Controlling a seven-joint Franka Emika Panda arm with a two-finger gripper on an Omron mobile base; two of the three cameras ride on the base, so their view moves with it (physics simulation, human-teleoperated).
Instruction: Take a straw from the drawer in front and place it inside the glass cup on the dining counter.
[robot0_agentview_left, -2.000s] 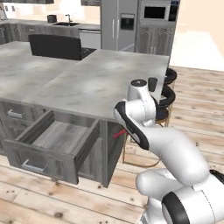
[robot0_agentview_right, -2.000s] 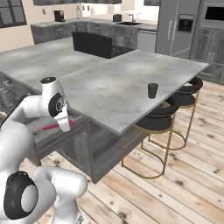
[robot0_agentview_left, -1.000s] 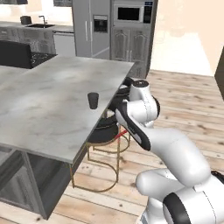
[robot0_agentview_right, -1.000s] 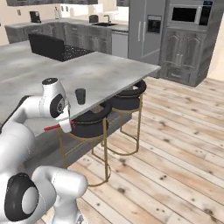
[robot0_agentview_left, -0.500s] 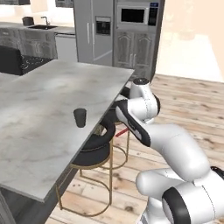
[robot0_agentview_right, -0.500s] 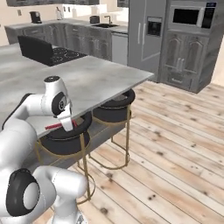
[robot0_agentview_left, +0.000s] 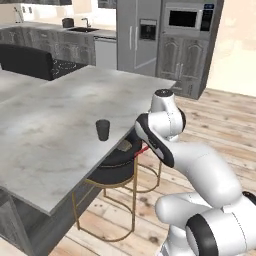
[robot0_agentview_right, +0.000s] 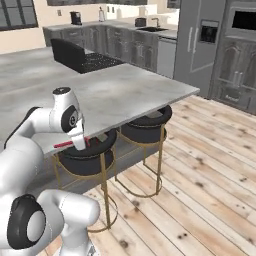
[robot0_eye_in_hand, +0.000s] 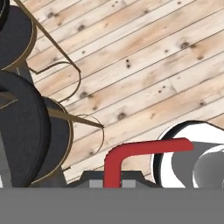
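We find the gripper (robot0_eye_in_hand: 113, 183) closed on the straw (robot0_eye_in_hand: 131, 154): in the hand view the red shaft rises from between the finger tips at the bottom edge, then bends sideways, w/ the short bent end running toward the right of that view. Fingers narrow, straw pinched betw. them; the tips themselves are mostly cut off by the frame edge, so contact surfaces can't be checked closely.

In the left base view we see a short red length of straw (robot0_agentview_left: 144, 149) sticking out beside the hand, close under the counter (robot0_agentview_left: 45, 135) edge. In the right base view the straw (robot0_agentview_right: 66, 144) shows as a thin red line just beside the hand, held roughly level, pointing away from the stools.

Cup (robot0_agentview_left: 103, 130) stands upright on the counter, near its edge, apart from the fingers, off to their side and higher than the straw. Not touching straw or gripper.

Below the fingers: wood floor (robot0_eye_in_hand: 144, 65). Two black stools w/ brass legs sit under the counter edge, the near one (robot0_agentview_right: 88, 148) just beside the hand, the far one (robot0_agentview_right: 146, 127) further along. In the hand view the stool seat (robot0_eye_in_hand: 26, 131) lies left of the finger tips.

Fridge (robot0_agentview_left: 140, 37) and wall ovens stand well beyond the counter.
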